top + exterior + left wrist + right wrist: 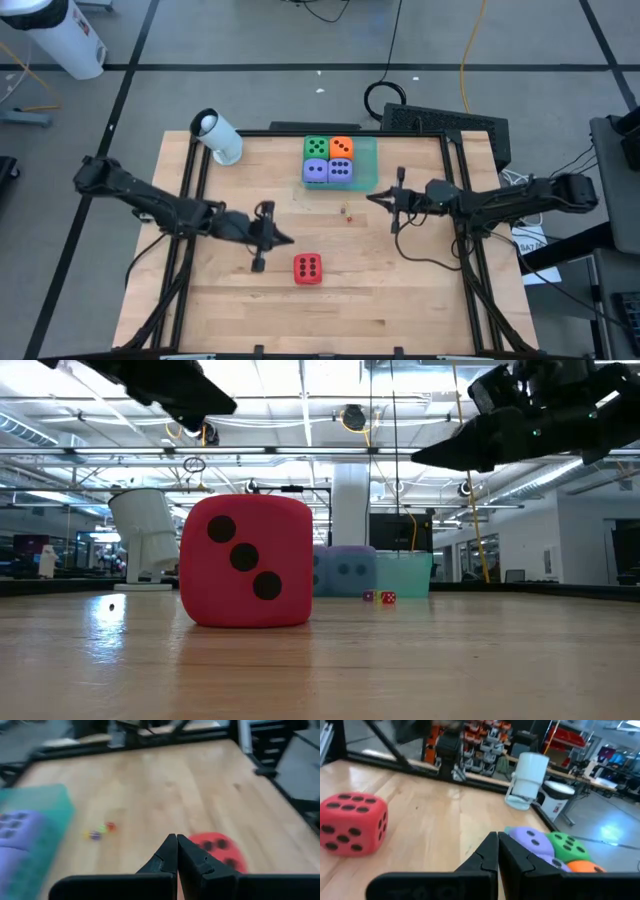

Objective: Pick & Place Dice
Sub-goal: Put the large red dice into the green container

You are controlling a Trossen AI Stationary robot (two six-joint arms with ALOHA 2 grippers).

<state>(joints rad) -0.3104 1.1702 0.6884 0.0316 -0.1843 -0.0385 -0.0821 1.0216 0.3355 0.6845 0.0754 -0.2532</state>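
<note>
A red die [308,267] rests on the wood of the table [400,290], near its middle. It also shows in the low view [245,560] and both wrist views [220,850] [352,824]. Four more dice lie in a green tray [366,164] at the far edge: one green [316,147], one orange [341,147] and two purple [327,172]. My left gripper [288,239] [176,841] is shut in the air just left of the red die. My right gripper [372,198] [497,837] is shut in the air near the tray's right near corner.
A white cylinder [218,137] lies at the table's far left corner. Some tiny coloured pieces [347,212] lie on the wood between the tray and the red die. Black rails [190,190] run along the table's left and right sides.
</note>
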